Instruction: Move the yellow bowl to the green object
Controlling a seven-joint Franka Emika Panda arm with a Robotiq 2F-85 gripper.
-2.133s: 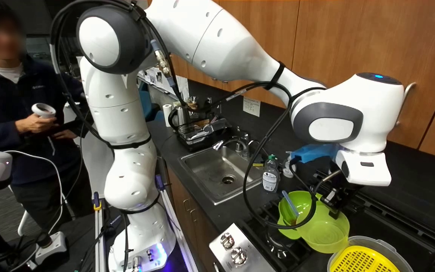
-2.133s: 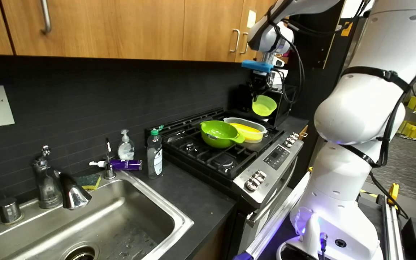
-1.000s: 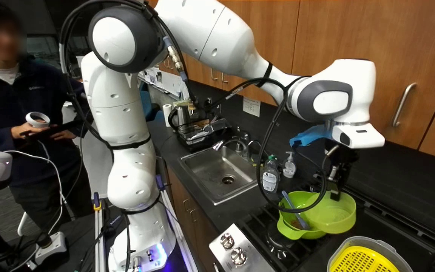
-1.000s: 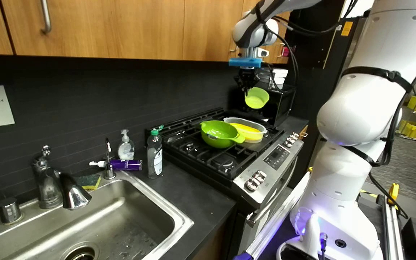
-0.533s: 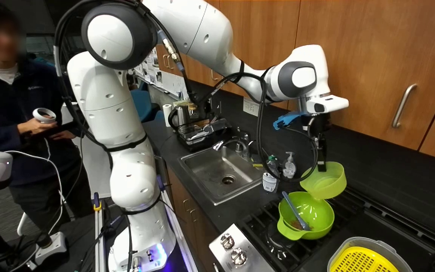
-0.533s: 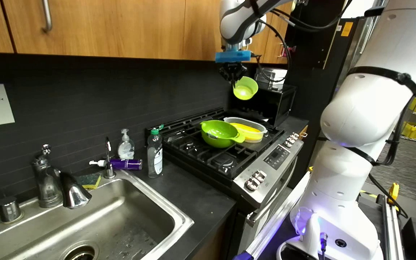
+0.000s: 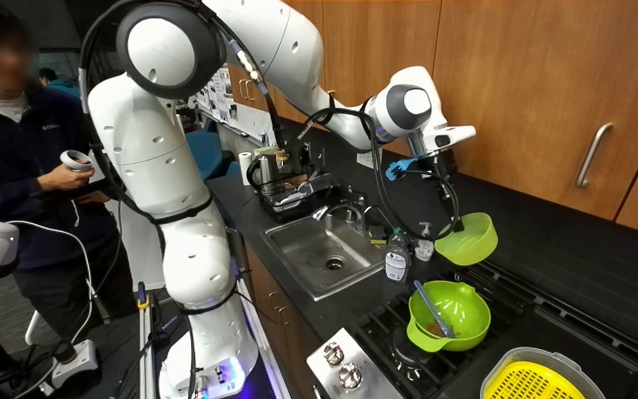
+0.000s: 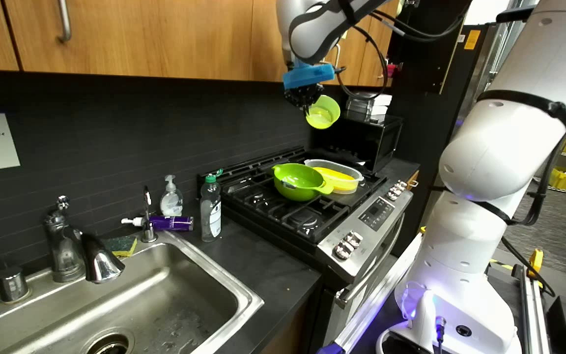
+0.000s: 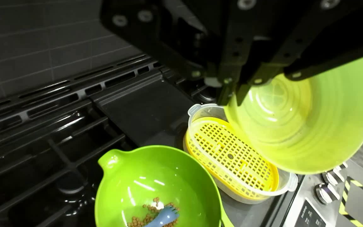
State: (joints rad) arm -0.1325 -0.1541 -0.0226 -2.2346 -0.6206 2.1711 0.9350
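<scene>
While holding tilted yellow-green bowl (image 9: 304, 119) by its rim in gripper (image 9: 231, 99), above stove (image 8: 377, 213), apart from green bowl (image 9: 184, 184): probably best to level first, centre over green bowl, lower slowly, keep clear of blue utensil (image 9: 165, 217).

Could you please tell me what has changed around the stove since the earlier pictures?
The gripper, without letting go, has carried the yellow-green bowl upward and to the left in an exterior view. The lime-green bowl and the yellow perforated insert stayed put.
</scene>
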